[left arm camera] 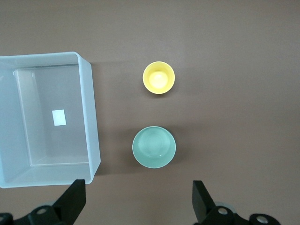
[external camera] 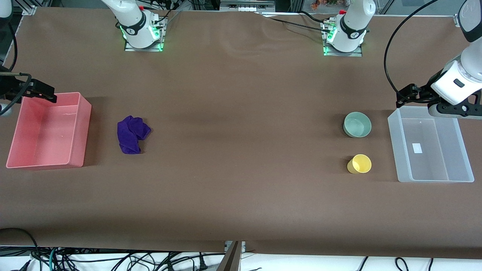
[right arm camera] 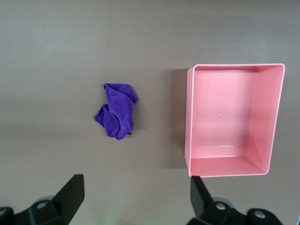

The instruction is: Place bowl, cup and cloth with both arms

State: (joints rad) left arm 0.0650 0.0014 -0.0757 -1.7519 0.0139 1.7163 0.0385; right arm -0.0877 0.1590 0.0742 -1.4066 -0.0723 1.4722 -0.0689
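Note:
The pale mint-green bowl [external camera: 357, 124] stands upright on the table toward the left arm's end, and also shows in the left wrist view [left arm camera: 154, 146]. The yellow cup [external camera: 359, 164] stands nearer the front camera than the bowl, apart from it; it also shows in the left wrist view [left arm camera: 159, 77]. The purple cloth [external camera: 132, 134] lies bunched toward the right arm's end, and also shows in the right wrist view [right arm camera: 117, 116]. My left gripper [external camera: 408, 96] [left arm camera: 138, 187] is open and empty, up in the air by the clear bin's farther corner. My right gripper [external camera: 41, 92] [right arm camera: 135, 183] is open and empty, over the pink bin's farther edge.
A clear plastic bin [external camera: 394, 146] [left arm camera: 91, 117] sits empty beside the bowl and cup at the left arm's end. A pink bin [external camera: 83, 130] [right arm camera: 189, 122] sits empty beside the cloth at the right arm's end. Brown table surface lies between them.

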